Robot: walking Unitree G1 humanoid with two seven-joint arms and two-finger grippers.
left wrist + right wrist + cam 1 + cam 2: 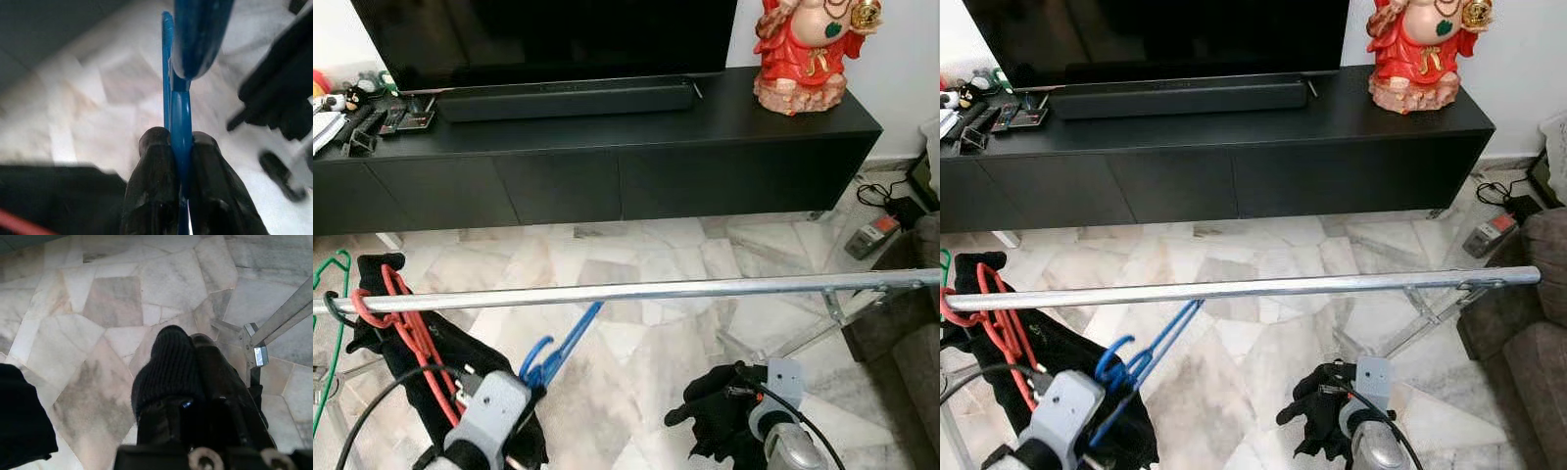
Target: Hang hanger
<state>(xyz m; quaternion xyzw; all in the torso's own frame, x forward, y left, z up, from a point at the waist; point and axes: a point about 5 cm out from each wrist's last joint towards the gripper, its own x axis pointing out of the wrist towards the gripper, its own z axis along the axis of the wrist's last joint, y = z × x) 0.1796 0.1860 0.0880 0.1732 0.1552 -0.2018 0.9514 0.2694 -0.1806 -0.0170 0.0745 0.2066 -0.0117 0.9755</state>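
Note:
My left gripper (173, 139) is shut on a blue plastic hanger (182, 110), pinching its thin bar between both fingers. In the left eye view the blue hanger (563, 345) slants up from the left gripper (536, 384) toward the silver rail (636, 291), its top just under the rail and its hook (534, 360) down by the fingers. A red hanger (399, 318) and a green hanger (337, 328) hang at the rail's left end, with a black garment (450, 357) draped there. My right gripper (188, 338) is shut on black cloth, low over the floor below the rail (705, 411).
A black TV cabinet (607, 166) stands behind the rail with a TV (548, 34), a soundbar (566, 99), remotes (391, 119) and a red figurine (803, 54). The rack's metal legs (832, 313) slant at the right. A sofa (911, 343) and cables (886, 211) lie at the right.

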